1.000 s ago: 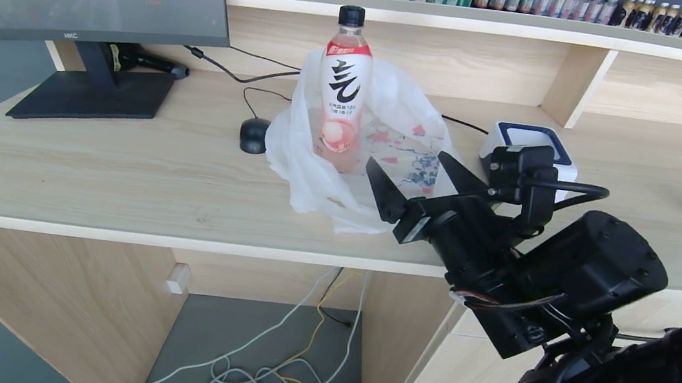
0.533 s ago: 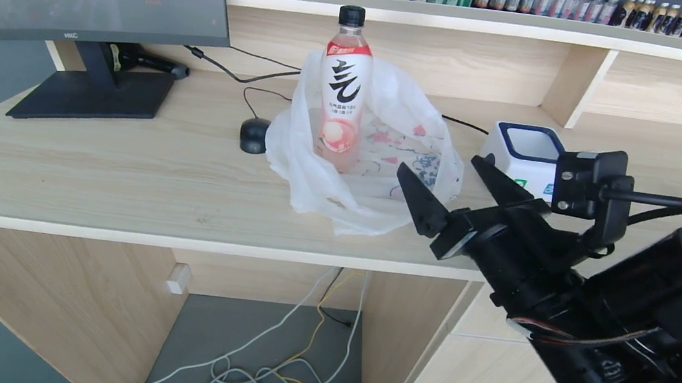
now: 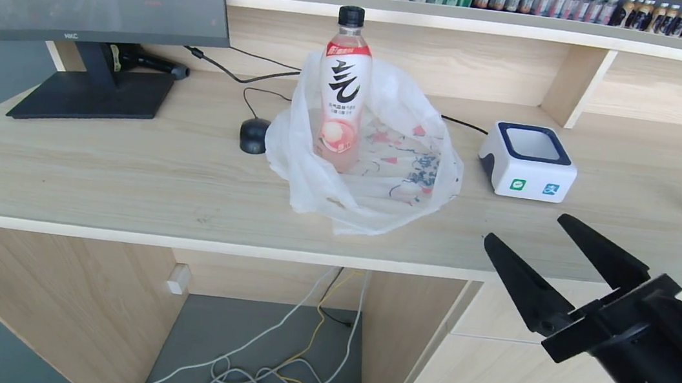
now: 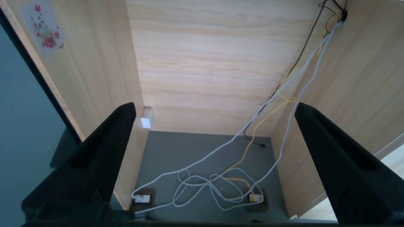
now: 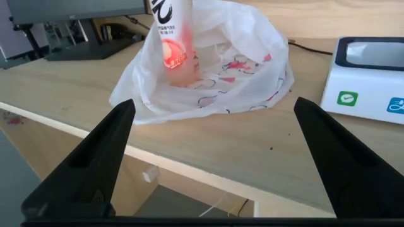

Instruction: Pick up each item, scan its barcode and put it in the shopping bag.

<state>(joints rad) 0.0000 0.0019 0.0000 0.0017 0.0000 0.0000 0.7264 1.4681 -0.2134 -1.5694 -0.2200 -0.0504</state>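
R tool pulled back off bag, jaws wide, empty. Bottle upright in bag, fwd-left of tool: drop done, next item due.

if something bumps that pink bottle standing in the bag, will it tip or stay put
The bottle is tall and narrow and stands upright, so a push high up would probably tip it. It looks full of liquid, so it is likely heavy for its size. The thin bag around it looks floppy and would hardly brace it.

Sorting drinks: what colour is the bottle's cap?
The cap is black, clearest in the head view.
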